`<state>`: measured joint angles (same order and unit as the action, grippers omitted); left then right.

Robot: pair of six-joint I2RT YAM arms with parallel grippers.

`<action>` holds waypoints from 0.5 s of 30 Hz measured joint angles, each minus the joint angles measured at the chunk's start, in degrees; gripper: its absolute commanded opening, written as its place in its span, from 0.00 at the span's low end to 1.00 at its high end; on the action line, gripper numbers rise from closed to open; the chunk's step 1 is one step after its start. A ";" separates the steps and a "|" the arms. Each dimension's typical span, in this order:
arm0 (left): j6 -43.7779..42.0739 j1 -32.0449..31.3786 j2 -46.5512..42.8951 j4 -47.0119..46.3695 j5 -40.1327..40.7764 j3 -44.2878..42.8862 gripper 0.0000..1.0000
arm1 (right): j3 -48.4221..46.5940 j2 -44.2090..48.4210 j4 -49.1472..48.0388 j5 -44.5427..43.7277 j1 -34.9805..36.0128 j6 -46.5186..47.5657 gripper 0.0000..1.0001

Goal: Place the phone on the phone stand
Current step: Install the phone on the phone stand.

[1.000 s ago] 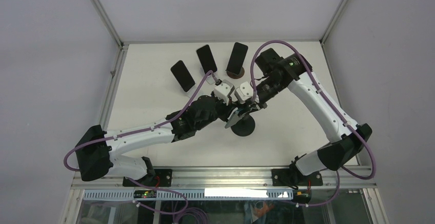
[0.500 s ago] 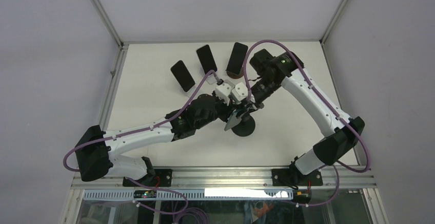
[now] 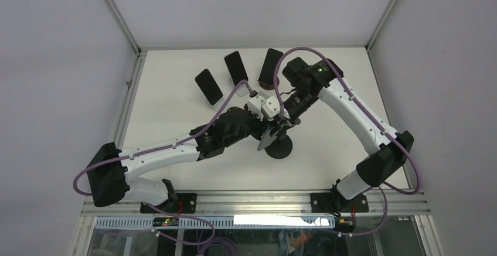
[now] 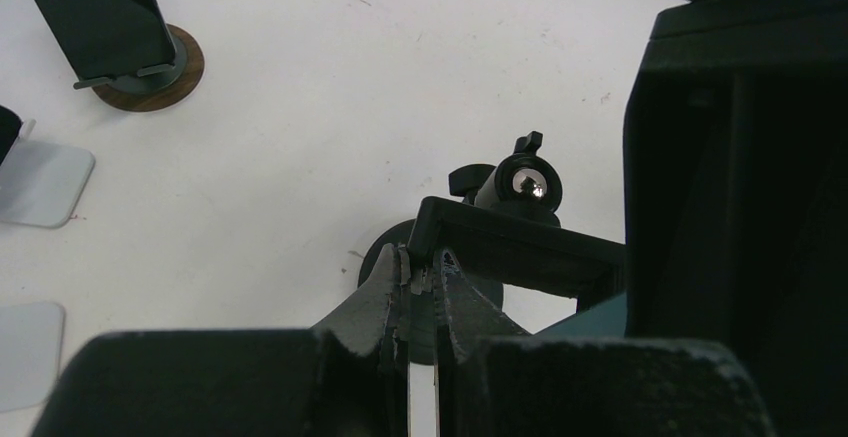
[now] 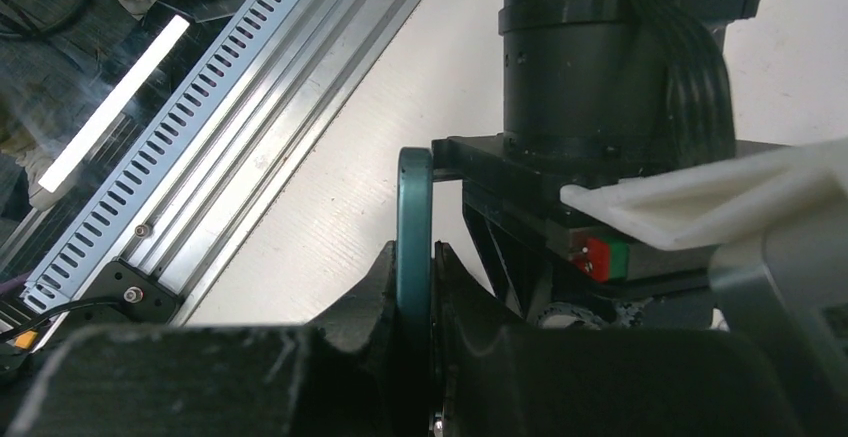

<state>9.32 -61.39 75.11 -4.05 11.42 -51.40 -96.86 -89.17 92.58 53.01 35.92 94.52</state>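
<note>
White tabletop is stretching between grey walls, and both arms are meeting near its middle. At the back edge three other phones are leaning on their own stands: a left one, a middle one and a right one on a brown round base.

A black phone stand is sitting on its round base just in front of the arms' meeting point. In the left wrist view its ball joint and wing nut are showing above a tilted black cradle.

The right gripper is pinching the teal-edged phone on its broad faces, holding it edge-on to its camera. The phone is hanging in the air just over the stand's cradle, and I cannot tell whether it is touching the cradle.

The left gripper is pressing its fingers almost together, and what is lying between them is looking like a corner of the phone stand's cradle.

A slotted aluminium rail is running along the table's near edge behind the right wrist.
</note>
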 measured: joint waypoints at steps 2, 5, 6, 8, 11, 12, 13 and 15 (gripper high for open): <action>-0.02 -0.02 0.28 0.02 -0.13 -0.26 0.00 | -0.02 -0.02 0.20 -0.15 0.48 0.39 0.00; 0.00 -0.02 0.66 0.02 -0.81 -0.68 0.00 | -0.07 -0.28 -0.09 -0.35 2.40 1.03 0.00; 0.00 -0.02 0.66 0.02 -1.09 -0.70 0.00 | -0.07 -0.33 -0.33 -0.35 3.39 1.14 0.00; 0.02 -0.04 0.66 0.04 -1.42 -0.70 0.00 | -0.04 -0.33 -0.96 -0.33 4.87 1.14 0.00; 0.04 -0.04 0.66 0.22 -1.70 -0.70 0.00 | -0.04 -0.26 -2.10 -0.61 5.64 0.72 0.00; 0.02 -0.02 0.66 0.24 -1.70 -0.70 0.00 | -0.04 -0.26 -2.29 -0.83 5.55 0.39 0.00; 0.02 0.00 0.68 0.24 -1.68 -0.70 0.00 | -0.04 -0.26 -2.32 -1.07 5.40 0.15 0.00; 0.02 0.00 0.68 0.24 -1.68 -0.70 0.00 | 0.02 -0.04 -2.29 -1.27 4.83 -0.17 0.00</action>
<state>9.34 -61.39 75.79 -3.81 9.74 -52.10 -96.84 -89.21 90.28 51.75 40.75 94.35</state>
